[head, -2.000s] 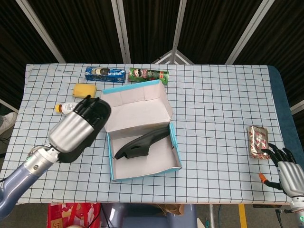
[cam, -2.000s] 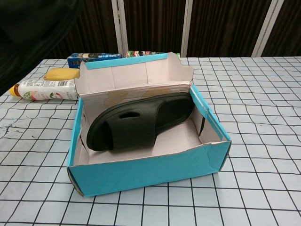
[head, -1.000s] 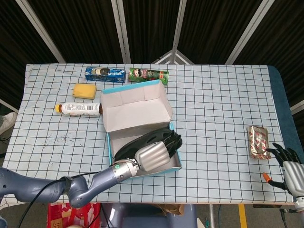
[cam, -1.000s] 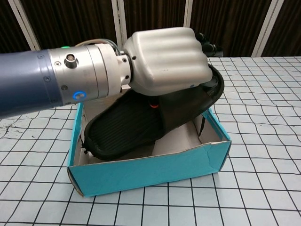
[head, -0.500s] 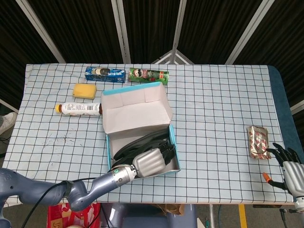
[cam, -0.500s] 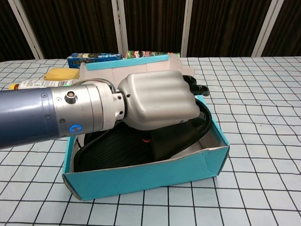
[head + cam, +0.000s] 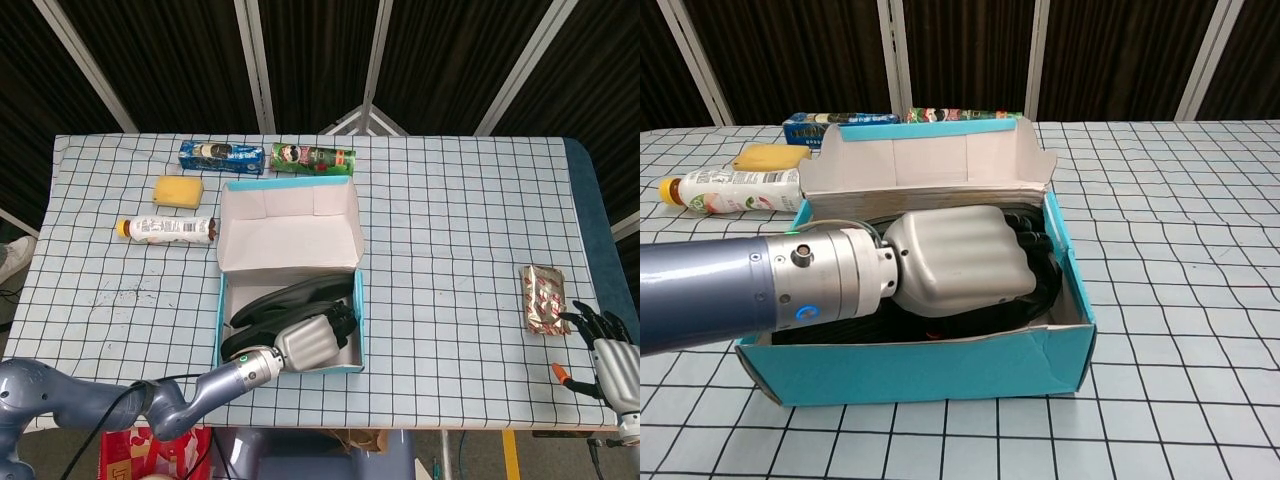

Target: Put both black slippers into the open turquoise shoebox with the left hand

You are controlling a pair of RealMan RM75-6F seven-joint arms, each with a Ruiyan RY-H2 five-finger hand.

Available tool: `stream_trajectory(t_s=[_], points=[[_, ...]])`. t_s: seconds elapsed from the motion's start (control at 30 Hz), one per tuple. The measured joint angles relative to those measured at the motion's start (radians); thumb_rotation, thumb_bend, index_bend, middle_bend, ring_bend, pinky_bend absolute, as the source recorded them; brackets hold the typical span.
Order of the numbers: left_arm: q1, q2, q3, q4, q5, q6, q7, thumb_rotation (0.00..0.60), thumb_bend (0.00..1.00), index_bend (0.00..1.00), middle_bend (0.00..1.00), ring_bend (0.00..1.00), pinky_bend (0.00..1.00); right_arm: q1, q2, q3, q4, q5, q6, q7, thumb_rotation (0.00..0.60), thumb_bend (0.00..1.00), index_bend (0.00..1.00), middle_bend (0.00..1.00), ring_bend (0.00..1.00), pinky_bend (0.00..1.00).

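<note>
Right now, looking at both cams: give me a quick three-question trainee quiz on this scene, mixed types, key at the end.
1. True or false: the left hand is inside the turquoise shoebox.
2. Which item lies nearest the right hand? A) yellow sponge B) foil snack packet C) drink bottle
3. Fill in: the black slippers lie inside the ____.

Key: 1 true; 2 B; 3 shoebox

Left hand curled (grasp hidden); right hand spread.
</note>
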Motion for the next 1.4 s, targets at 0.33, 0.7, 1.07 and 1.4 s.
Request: stream_trajectory(t_s=[0.33, 0.7, 1.07, 1.4], points=[[0.009, -0.02, 0.018, 0.055, 0.014, -0.006, -0.04, 0.6, 0.41, 0.46, 0.37, 0.07, 0.14, 0.001, -0.001, 0.001, -0.002, 0.007, -0.006, -0.007, 0.6, 0.31, 0.21, 0.11, 0.16, 0.04], [0.004, 0.028, 0.01, 0.013, 0.038, 0.005, -0.022, 0.6, 0.23, 0.04, 0.0, 0.0, 0.08, 0.001, 0.0, 0.002, -0.005, 0.009, -0.006, -0.009, 0.6, 0.31, 0.21, 0.11, 0.16, 0.04], [-0.014, 0.127, 0.016, -0.135, -0.066, -0.016, 0.175, 0.6, 0.13, 0.0, 0.0, 0.0, 0.07, 0.003, 0.0, 0.001, -0.002, 0.008, -0.012, -0.003, 0.6, 0.31, 0.21, 0.11, 0.16, 0.04], [-0.03, 0.281, 0.031, -0.373, -0.227, 0.061, 0.38, 0.6, 0.13, 0.0, 0.0, 0.0, 0.04, 0.004, 0.002, 0.0, -0.007, 0.009, -0.014, -0.005, 0.6, 0.31, 0.21, 0.11, 0.16, 0.04]])
